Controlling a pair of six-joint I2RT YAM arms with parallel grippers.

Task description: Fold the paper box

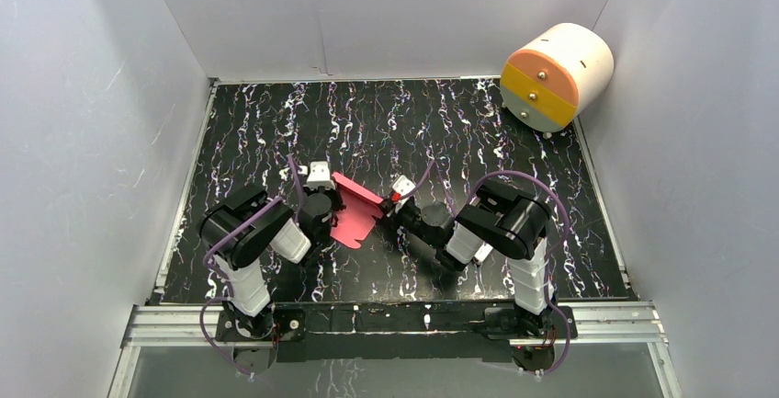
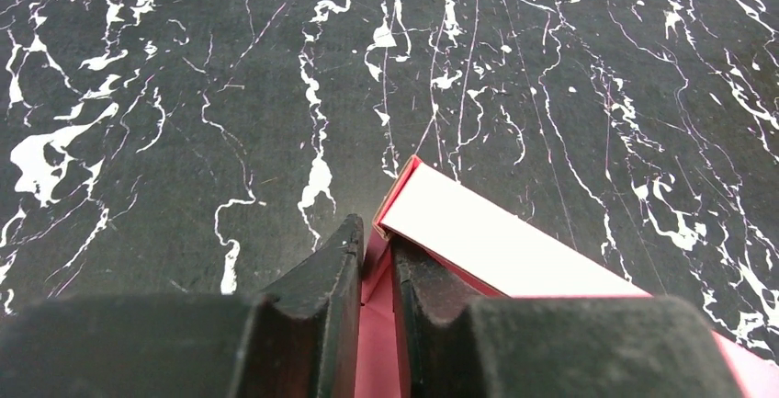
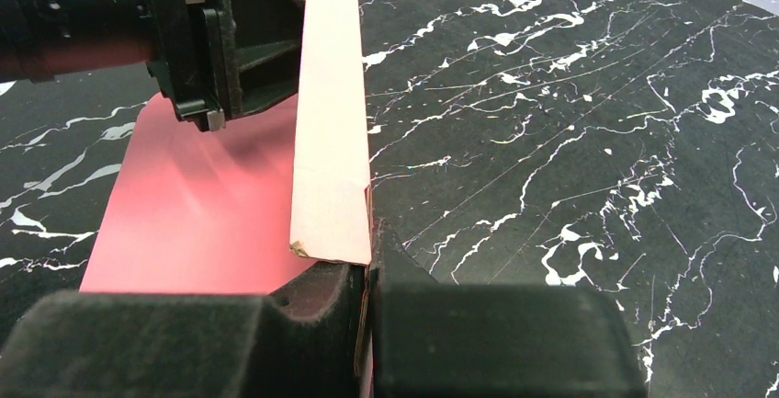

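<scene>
Jaws: right gripper [image 3: 366,266] nipped tight on the box [image 1: 354,223], left gripper opening | Where: mid worktop [image 1: 514,141], nearer the front edge, one flap up | Feel: likely light, thin, bendy, easy to crease | Hold: best at flap ends, by the fold

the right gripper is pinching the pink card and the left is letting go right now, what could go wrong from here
1. The right gripper pinches the paper box at an end of its raised flap, and the left gripper is letting go of the other; pulling apart could tear the thin card or slip a grip.
2. The rest of the sheet lies unheld on the table, so it may drag and skew the crease.
</scene>
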